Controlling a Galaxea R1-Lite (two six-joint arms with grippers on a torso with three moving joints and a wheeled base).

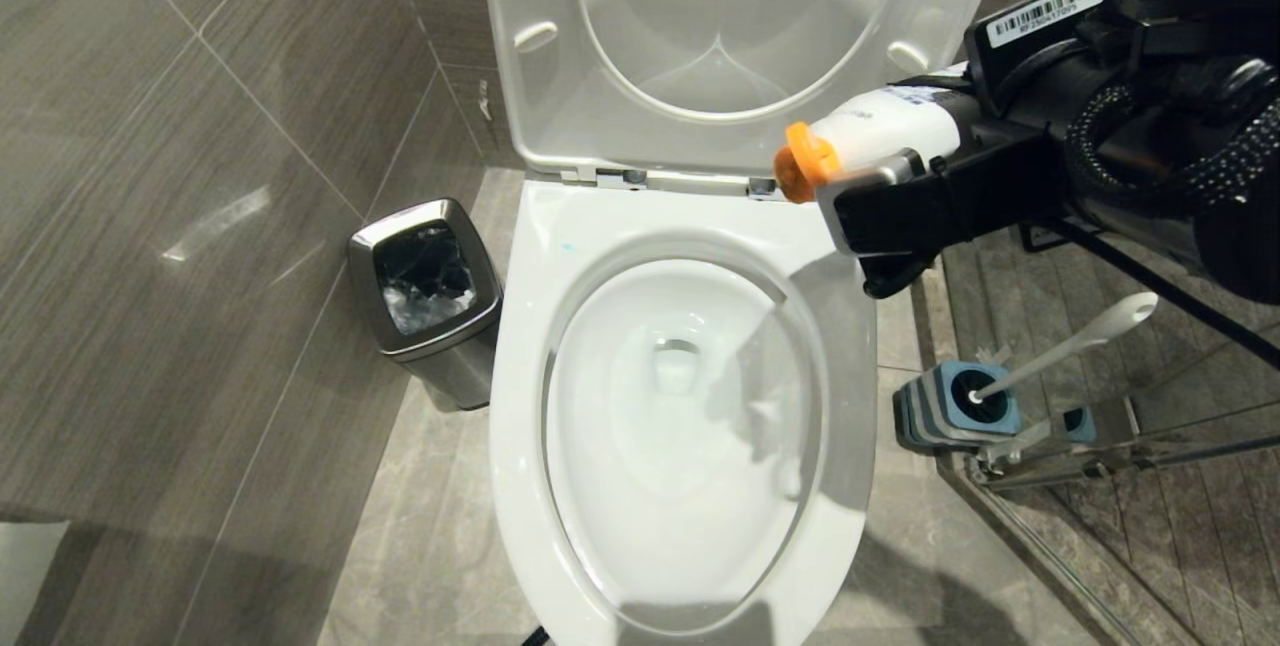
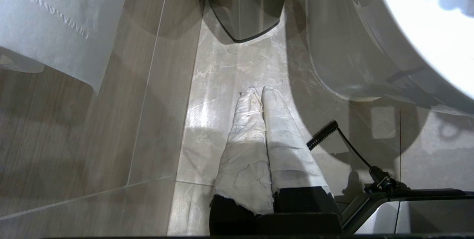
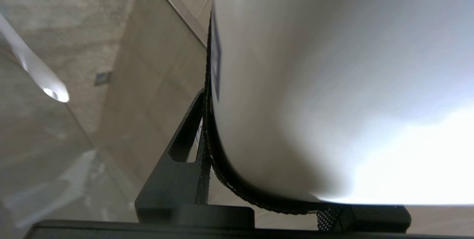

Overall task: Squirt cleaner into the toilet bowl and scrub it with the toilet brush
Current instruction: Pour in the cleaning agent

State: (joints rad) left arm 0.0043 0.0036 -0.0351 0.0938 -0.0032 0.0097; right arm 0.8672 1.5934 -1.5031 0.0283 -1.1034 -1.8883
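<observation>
right pincer [image 1: 890, 186] pinching cleaner bottle [image 1: 880, 131], 2 o'clock over toilet bowl [image 1: 530, 346] | left pincer [image 2: 259, 94] pressed together | toilet brush [image 1: 1075, 341] unused | scrubbing left

A bathroom: white toilet bowl [image 1: 520, 346] with seat and lid [image 1: 560, 76] raised, small steel bin [image 1: 430, 296] beside it, toilet brush [image 1: 1080, 341] in a blue holder [image 1: 950, 411], grey-tiled wall [image 1: 200, 176], glass shower partition [image 1: 1150, 526].
</observation>
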